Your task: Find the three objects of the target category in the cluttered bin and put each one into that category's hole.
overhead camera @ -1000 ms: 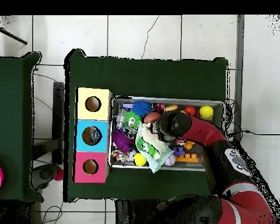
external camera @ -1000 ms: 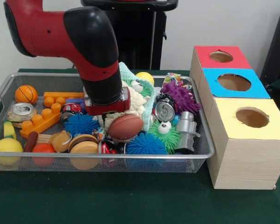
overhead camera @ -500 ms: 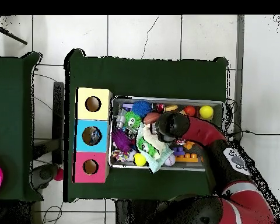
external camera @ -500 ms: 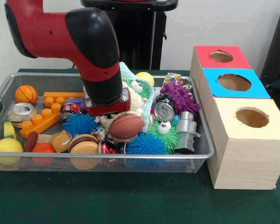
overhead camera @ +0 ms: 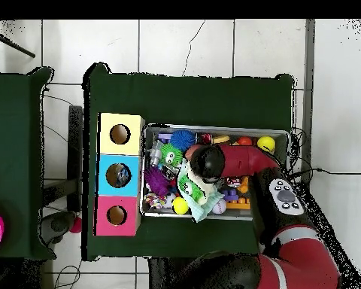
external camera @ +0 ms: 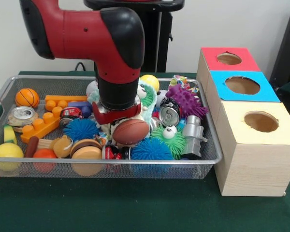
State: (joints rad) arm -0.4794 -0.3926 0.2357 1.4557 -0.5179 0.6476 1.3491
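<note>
Item: wire mesh bin point(external camera: 210, 155), densely filled; robot arm lowered into its middle.

Gripper point(external camera: 117, 115): buried among the toys below the wrist collar; whether it is released, clenched or grasping anything cannot be told from either view. Against half a second ago the wrist has shifted toward the boxes and now stands directly behind the toy football point(external camera: 131, 131), with the pale green cloth point(external camera: 147, 104) and stuffed toy it covered largely hidden behind it.

Just in front of the gripper: toy football, blue spiky ball point(external camera: 150, 150). Toward the boxes: crushed drink can point(external camera: 170, 115), purple spiky ball point(external camera: 186, 100), green spiky ball with eyes point(external camera: 170, 139), grey plastic piece point(external camera: 194, 137). To the other side: second blue spiky ball point(external camera: 81, 129), orange building brick point(external camera: 42, 124), small basketball point(external camera: 27, 97), flattened can point(external camera: 22, 115), yellow ball point(external camera: 7, 154). Behind it: yellow ball point(external camera: 150, 82).

Receiving boxes, well apart from the gripper: red-topped point(external camera: 229, 59), blue-topped point(external camera: 242, 85), yellow-topped point(external camera: 261, 122), each with one round hole.

Assessment: the shift looks like repositioning within the search; no object is seen lifted, so the target category's items probably all remain in the bin.
</note>
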